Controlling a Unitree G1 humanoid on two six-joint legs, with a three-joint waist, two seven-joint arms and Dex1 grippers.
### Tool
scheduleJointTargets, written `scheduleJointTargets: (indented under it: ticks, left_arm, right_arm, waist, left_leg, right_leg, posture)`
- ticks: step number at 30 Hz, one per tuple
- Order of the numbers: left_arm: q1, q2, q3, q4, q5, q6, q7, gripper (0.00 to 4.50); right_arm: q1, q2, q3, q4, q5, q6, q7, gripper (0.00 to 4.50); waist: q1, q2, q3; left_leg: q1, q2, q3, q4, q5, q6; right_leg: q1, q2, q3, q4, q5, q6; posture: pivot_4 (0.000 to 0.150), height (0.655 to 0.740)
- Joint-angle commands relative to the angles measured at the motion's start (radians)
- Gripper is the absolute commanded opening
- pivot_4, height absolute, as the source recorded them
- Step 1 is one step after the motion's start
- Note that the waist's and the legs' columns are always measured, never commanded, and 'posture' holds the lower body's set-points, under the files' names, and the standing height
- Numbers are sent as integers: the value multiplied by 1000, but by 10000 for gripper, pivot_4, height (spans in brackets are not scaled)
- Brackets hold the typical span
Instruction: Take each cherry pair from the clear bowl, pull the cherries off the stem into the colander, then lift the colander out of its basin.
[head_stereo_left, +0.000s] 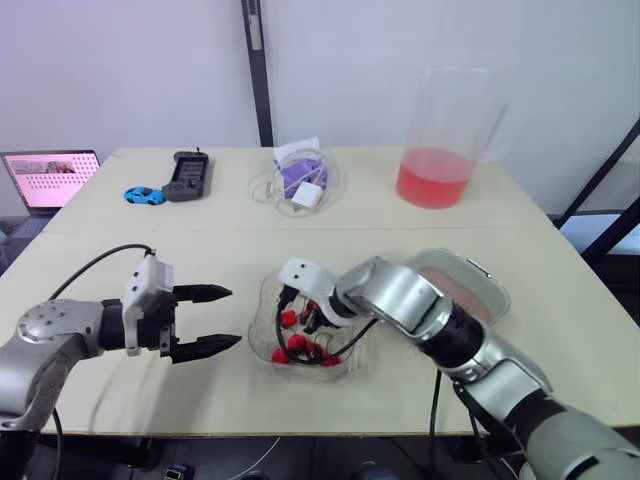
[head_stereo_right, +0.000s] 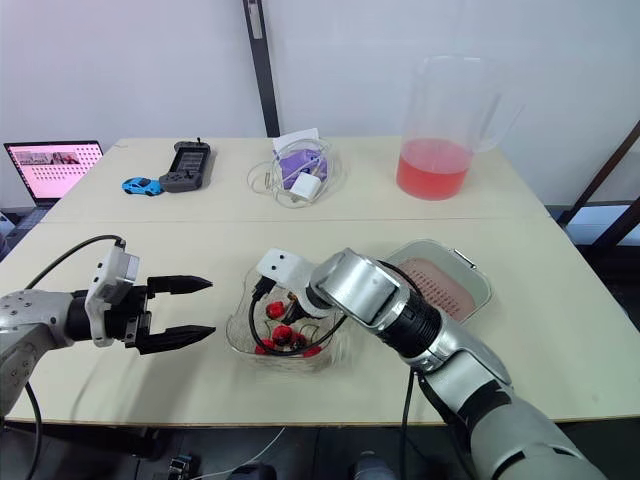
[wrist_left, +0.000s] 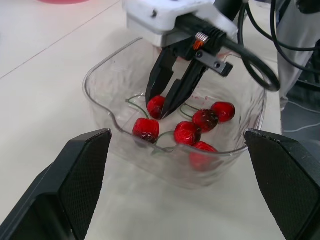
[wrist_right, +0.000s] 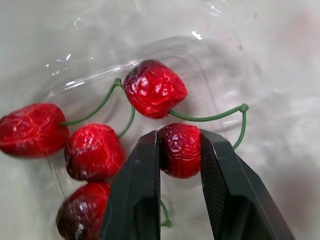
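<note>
The clear bowl (head_stereo_left: 262, 335) stands at the table's front middle and holds several red cherries (wrist_left: 146, 129) on green stems (wrist_right: 220, 117). My right gripper (wrist_right: 180, 136) reaches down into the bowl and is shut on one cherry (wrist_right: 180, 152), which is squeezed between the two black fingers (wrist_left: 159, 82). The held cherry lies low in the bowl among the others. My left gripper (head_stereo_left: 235, 317) hovers just left of the bowl, open, with nothing between its fingers. A pinkish colander (head_stereo_left: 455, 283) sits in its pale basin (head_stereo_left: 497, 300) to the right of the bowl, behind my right arm.
A big clear pitcher (head_stereo_left: 440, 150) with red liquid stands at the back right. Along the far side are a bundle of cables and a charger (head_stereo_left: 300, 182), a black controller (head_stereo_left: 187, 176), a blue toy car (head_stereo_left: 143, 195) and a laptop (head_stereo_left: 50, 178).
</note>
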Motion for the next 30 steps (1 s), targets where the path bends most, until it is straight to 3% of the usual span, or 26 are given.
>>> scheduleJointTargets:
  ticks: [1, 4, 9, 13, 16, 22, 30]
  left_arm:
    - [-30, -2, 27, 1, -33, 12, 8, 45000]
    - [-83, -20, 39, 7, -92, 70, 39, 45000]
    - [-181, -47, 56, 20, -183, 166, 96, 45000]
    - [-266, -71, 66, 45, -246, 225, 134, 45000]
    - [-338, -100, 62, 74, -277, 259, 170, 45000]
    - [-431, -179, 38, 89, -310, 280, 225, 45000]
    - [-514, -243, -1, 110, -297, 304, 280, 45000]
  right_arm:
    - [-54, -56, -61, -112, 71, -14, 73, 10207]
    - [-34, -177, -69, -210, 54, -263, 168, 10207]
    - [63, -312, -69, -272, -112, -751, 217, 10207]
    - [133, -302, -98, -265, -218, -975, 173, 10207]
    - [203, -295, -102, -253, -418, -1199, 25, 10207]
    - [330, -167, -143, -231, -589, -1329, -174, 10207]
    - [362, -78, -176, -203, -711, -1403, -216, 10207]
  waist:
    - [0, 0, 0]
    - [3, 0, 0]
    - [-1, -1, 0]
    - [-2, -1, 0]
    - [1, -1, 0]
    - [3, -2, 0]
    - [2, -2, 0]
  left_leg:
    - [0, 0, 0, 0, 0, 0]
    - [0, 0, 0, 0, 0, 0]
    - [0, 0, 0, 0, 0, 0]
    - [0, 0, 0, 0, 0, 0]
    - [0, 0, 0, 1, 0, 0]
    - [0, 0, 0, 2, 0, 0]
    - [0, 0, 0, 2, 0, -1]
  right_leg:
    - [0, 0, 0, 0, 0, 0]
    - [1, 0, 0, 0, 0, 0]
    - [2, 0, -1, -2, 0, 0]
    - [1, 0, 0, -1, 0, 0]
    - [1, 0, 0, -1, 0, 0]
    - [2, 0, 0, -1, 0, 0]
    - [2, 0, 0, 0, 0, 0]
  posture:
    - [1500, 7332]
    - [1500, 7332]
    - [1500, 7332]
    - [1500, 7332]
    - [1500, 7332]
    - [1500, 7332]
    - [1500, 7332]
